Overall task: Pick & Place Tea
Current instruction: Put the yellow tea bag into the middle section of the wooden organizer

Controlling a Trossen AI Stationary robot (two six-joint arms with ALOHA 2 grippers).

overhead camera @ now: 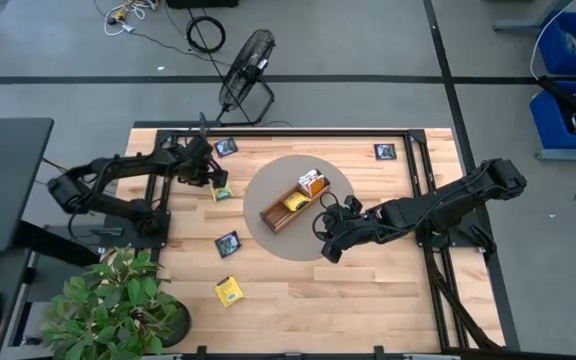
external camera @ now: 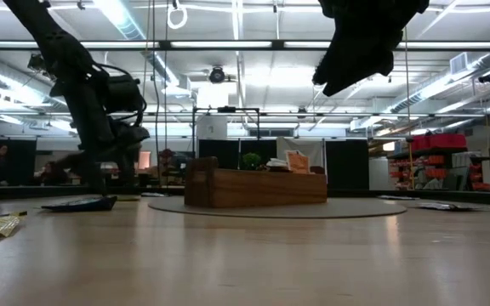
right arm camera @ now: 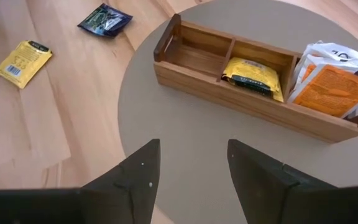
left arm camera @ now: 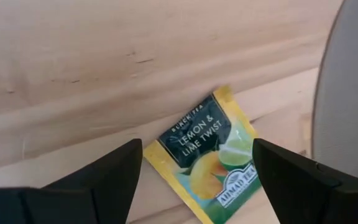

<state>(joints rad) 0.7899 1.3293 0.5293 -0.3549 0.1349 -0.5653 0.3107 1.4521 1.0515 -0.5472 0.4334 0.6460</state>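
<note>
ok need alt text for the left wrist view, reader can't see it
A yellow lemon and lime twist tea packet lies flat on the light wooden table, directly ahead of the left gripper, whose two dark fingers stand open on either side of it without touching it. The edge of a grey round mat shows at one side.

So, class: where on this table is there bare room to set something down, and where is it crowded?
Free: the wood along the near edge, right of the yellow packet, and the tray's empty end slot. Crowded: the tray's other two slots, and the left side, where the open left tool hovers over a yellow-green packet.
</note>
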